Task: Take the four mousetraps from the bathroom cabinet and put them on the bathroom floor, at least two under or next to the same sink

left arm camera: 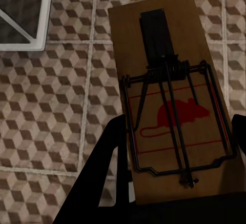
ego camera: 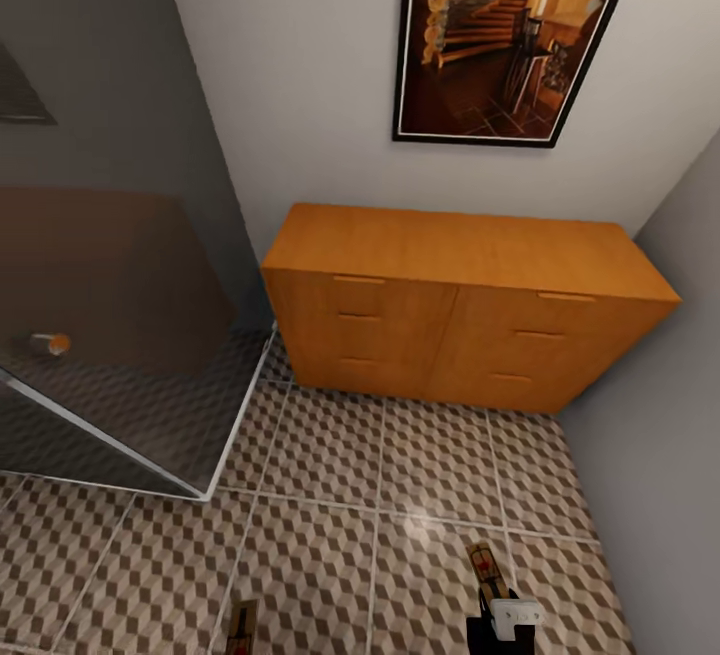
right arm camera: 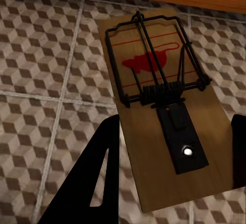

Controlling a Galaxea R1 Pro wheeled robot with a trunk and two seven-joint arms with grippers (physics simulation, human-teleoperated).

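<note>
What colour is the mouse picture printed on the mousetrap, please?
Red, on the mousetrap's brown wood; clearest in the left wrist view.

Open cube-patterned tiled bathroom floor [ego camera: 400, 495] lies ahead. Obstacles: orange-brown wooden cabinet [ego camera: 460, 305] against the far wall, grey glass shower enclosure [ego camera: 110, 335] left, grey side wall [ego camera: 660, 415] right.

A home bathroom is shown. Cube-patterned floor tiles [ego camera: 400, 495] are laid throughout, a glass shower enclosure [ego camera: 110, 335] is seen at nine o'clock, and a wooden cabinet [ego camera: 460, 305] under a framed picture [ego camera: 510, 35] at twelve o'clock.
</note>
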